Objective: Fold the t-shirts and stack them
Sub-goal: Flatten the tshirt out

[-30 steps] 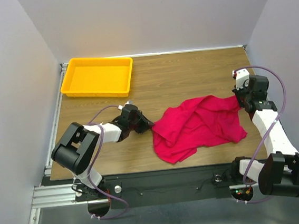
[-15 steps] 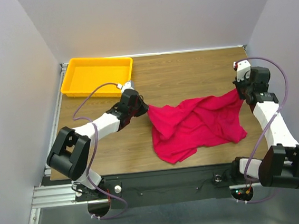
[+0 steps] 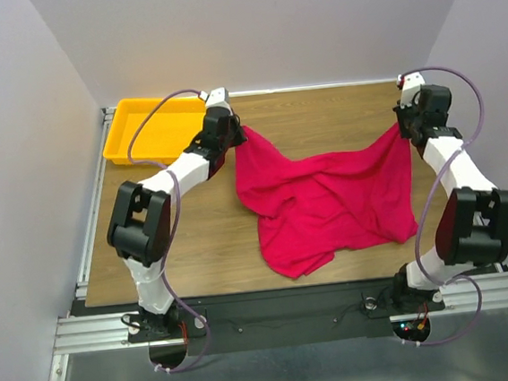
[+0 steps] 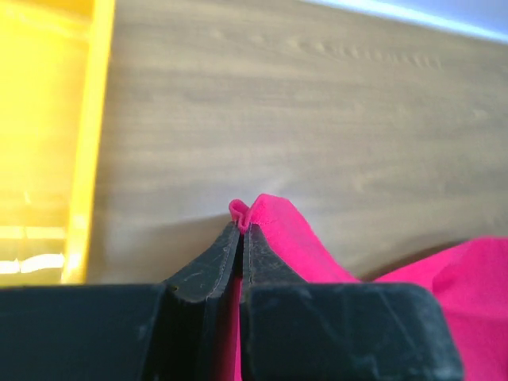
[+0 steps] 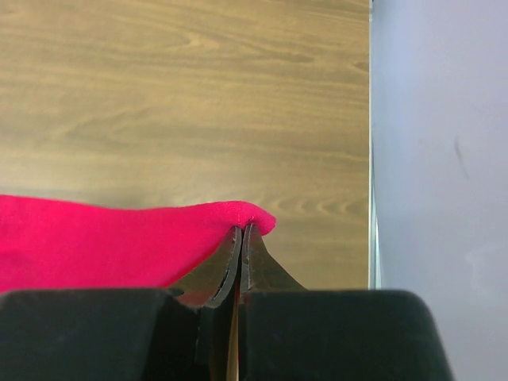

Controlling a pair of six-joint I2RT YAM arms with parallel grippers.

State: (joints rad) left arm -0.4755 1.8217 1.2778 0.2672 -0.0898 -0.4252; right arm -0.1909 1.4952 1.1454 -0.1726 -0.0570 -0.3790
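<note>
T-shirt: one crimson-pink t-shirt (image 3: 327, 197) lies wrinkled on the middle and right of the table (image 3: 318, 112), opened wide at its far edge and gathered into folds toward the near edge
Left gripper: the left gripper (image 3: 239, 138) is clenched on the far-left corner of the t-shirt; the left wrist view shows a small fold of pink cloth poking out past the closed fingertips
Right gripper: the right gripper (image 3: 402, 131) is clenched on the far-right corner; the right wrist view shows the cloth edge pinched at the tips, near the right edge of the table and the wall (image 5: 444, 159)
Far edge of cloth: it runs between the two held corners and dips toward the near side in the middle
Under the left corner: a soft shadow lies on the wood just beside the pinched cloth
Tray: a yellow tray (image 3: 116, 142) sits at the far-left corner of the table, just left of the left gripper and apart from the t-shirt
Arms: both reach toward the far side, the left one beside the tray, the right one along the right edge
</note>
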